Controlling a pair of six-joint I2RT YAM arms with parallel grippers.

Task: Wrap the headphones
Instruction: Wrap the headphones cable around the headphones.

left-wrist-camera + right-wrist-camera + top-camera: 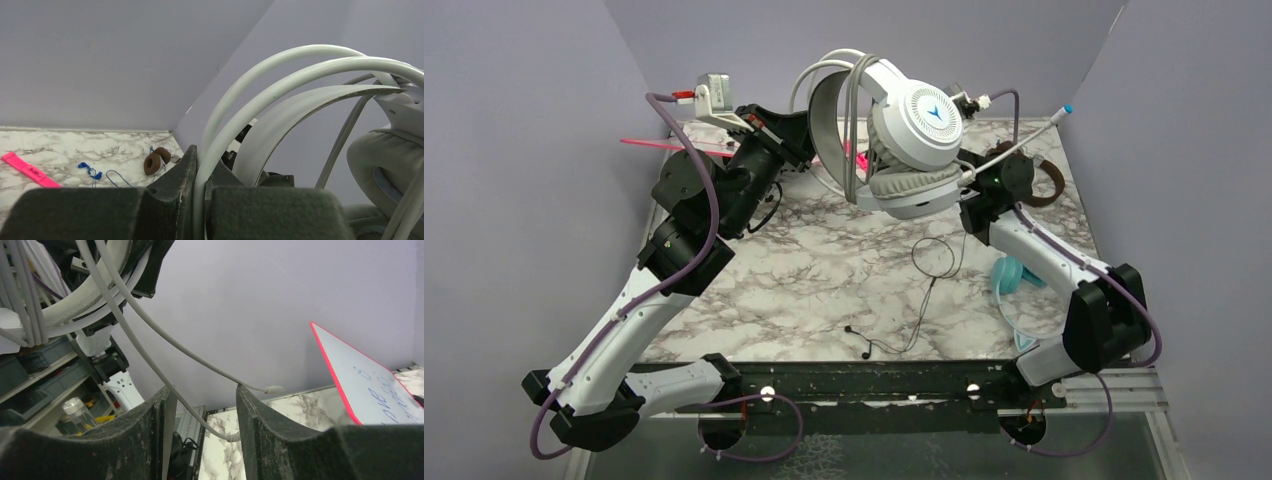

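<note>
From above: gripping the white-grey headphones (919,125) by the headband with the left gripper (796,135), holding them high over the marble table (824,270), leaving the teal headphones (1014,278) and brown headphones (1046,182) down beside the right arm. At the left wrist: pinching tight on one thin headband wire (235,115). At the right wrist: keeping the right gripper (202,405) parted, letting the grey cord (210,367) pass loosely between the jaws.

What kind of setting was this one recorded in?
Probably a lab robot cell: a marble-patterned tabletop boxed in by plain lilac panels, a black mounting rail at its near edge, and storage shelves beyond, seen from the right wrist.
</note>
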